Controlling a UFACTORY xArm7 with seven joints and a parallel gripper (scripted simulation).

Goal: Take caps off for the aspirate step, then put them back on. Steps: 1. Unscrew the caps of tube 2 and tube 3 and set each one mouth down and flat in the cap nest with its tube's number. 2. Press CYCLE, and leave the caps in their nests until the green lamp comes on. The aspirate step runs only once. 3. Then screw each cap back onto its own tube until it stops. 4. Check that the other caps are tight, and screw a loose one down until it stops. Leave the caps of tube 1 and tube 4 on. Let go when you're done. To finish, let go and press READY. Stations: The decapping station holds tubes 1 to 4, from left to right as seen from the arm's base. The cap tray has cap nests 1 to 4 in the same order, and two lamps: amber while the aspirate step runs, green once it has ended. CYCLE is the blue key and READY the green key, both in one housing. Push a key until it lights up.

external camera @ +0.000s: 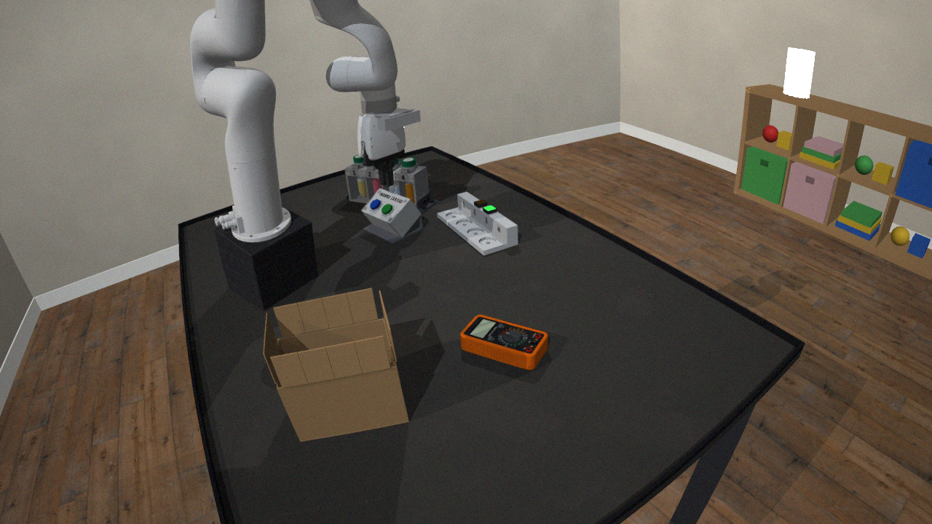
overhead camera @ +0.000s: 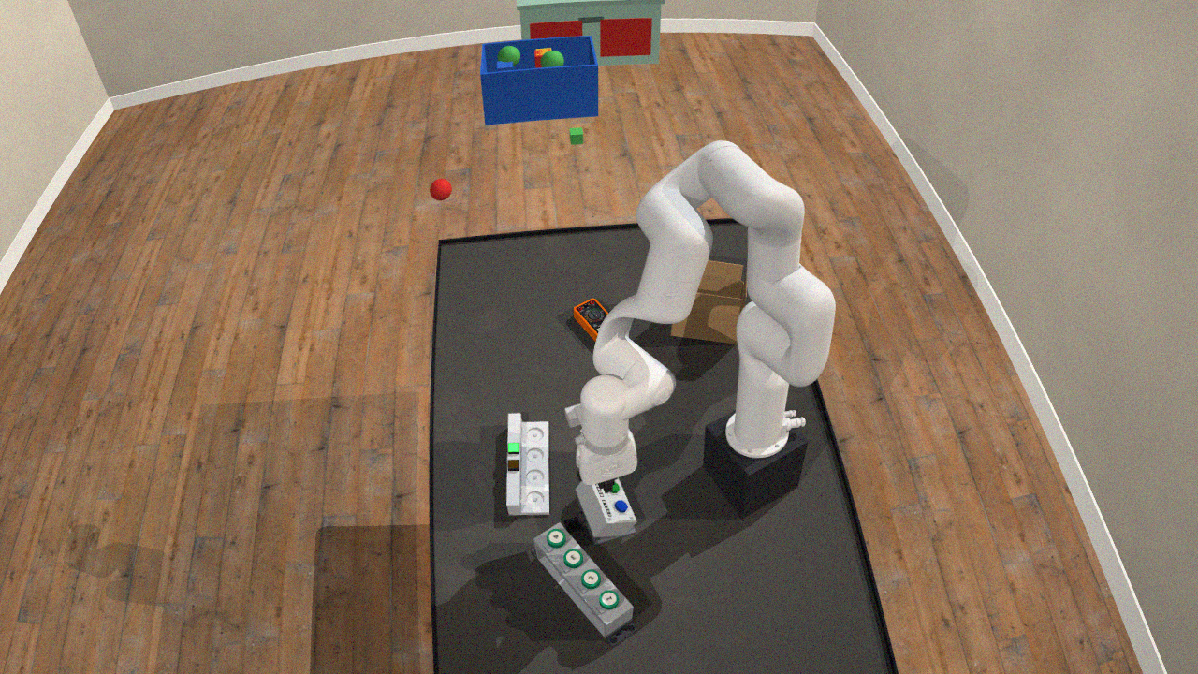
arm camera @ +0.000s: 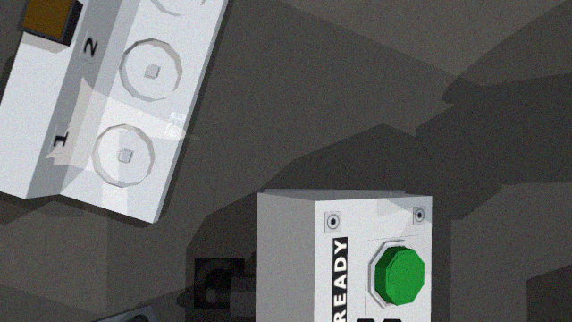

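The tube rack (overhead camera: 583, 578) holds four tubes, each with a green cap on. The cap tray (overhead camera: 528, 465) stands to its right with its green lamp (overhead camera: 513, 447) lit; nests 1 (arm camera: 123, 155) and 2 (arm camera: 151, 70) are empty in the wrist view. The key housing (overhead camera: 608, 506) carries the green READY key (arm camera: 399, 275) and the blue CYCLE key (overhead camera: 620, 505). My gripper (external camera: 385, 170) is shut and empty, pointing down just above the key housing (external camera: 389, 215), in front of the rack. Its fingers do not show in the wrist view.
An open cardboard box (external camera: 332, 364) and an orange multimeter (external camera: 503, 340) lie on the near half of the black table. The arm's base block (external camera: 263, 250) stands left of the stations. A shelf and a blue bin are off the table.
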